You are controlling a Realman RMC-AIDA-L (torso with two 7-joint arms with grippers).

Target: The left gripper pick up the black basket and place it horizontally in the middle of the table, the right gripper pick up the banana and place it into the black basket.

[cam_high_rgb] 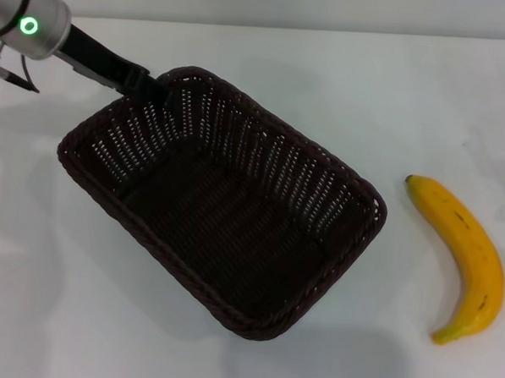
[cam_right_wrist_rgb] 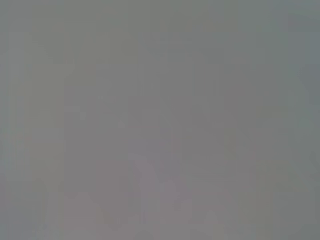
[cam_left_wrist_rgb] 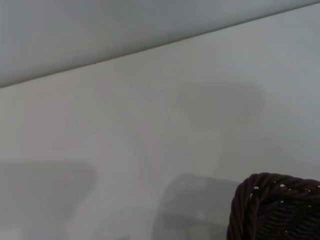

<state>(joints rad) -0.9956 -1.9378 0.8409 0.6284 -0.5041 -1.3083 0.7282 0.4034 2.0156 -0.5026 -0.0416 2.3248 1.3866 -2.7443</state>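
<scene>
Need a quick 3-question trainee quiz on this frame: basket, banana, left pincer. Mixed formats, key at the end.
1. True or false: the banana lies inside the black basket.
2. Where does the left pincer meet the basket? A) at its far rim, near a corner B) at its near rim C) nowhere
3. Fill in: in the head view the basket sits ____ on the table, not square to its edge.

Key: 1 false, it lies on the table to the basket's right; 2 A; 3 diagonally.
</scene>
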